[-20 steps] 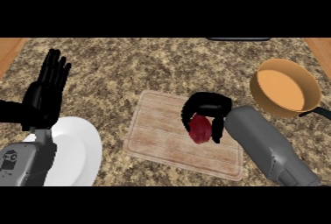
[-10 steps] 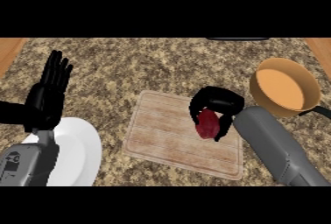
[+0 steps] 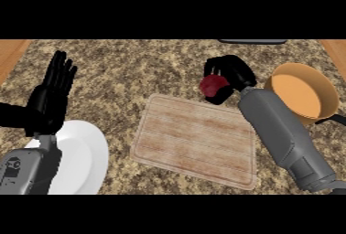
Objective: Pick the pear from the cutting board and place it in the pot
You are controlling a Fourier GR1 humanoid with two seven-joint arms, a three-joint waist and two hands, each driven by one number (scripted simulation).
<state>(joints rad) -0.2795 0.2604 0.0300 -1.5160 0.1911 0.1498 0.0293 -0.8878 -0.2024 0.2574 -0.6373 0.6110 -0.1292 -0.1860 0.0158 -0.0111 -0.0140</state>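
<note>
A dark red pear [image 3: 213, 86] is held in my right hand [image 3: 232, 75], whose fingers curl round it. Hand and pear hang above the counter, past the far right corner of the wooden cutting board [image 3: 192, 139]. The board itself is bare. To the right stands the orange pot [image 3: 302, 93], with its rim close to my right wrist. My left hand [image 3: 51, 93] shows at the left, open, with its fingers pointing up, resting.
A white plate [image 3: 79, 157] lies at the lower left, partly behind my left forearm. The pot's dark handle [image 3: 334, 119] points to the right edge. A dark object [image 3: 253, 41] shows at the far edge of the speckled counter.
My right hand has lifted the pear off the cutting board and carried it up and to the right, toward the pot. The left hand has stayed still.
</note>
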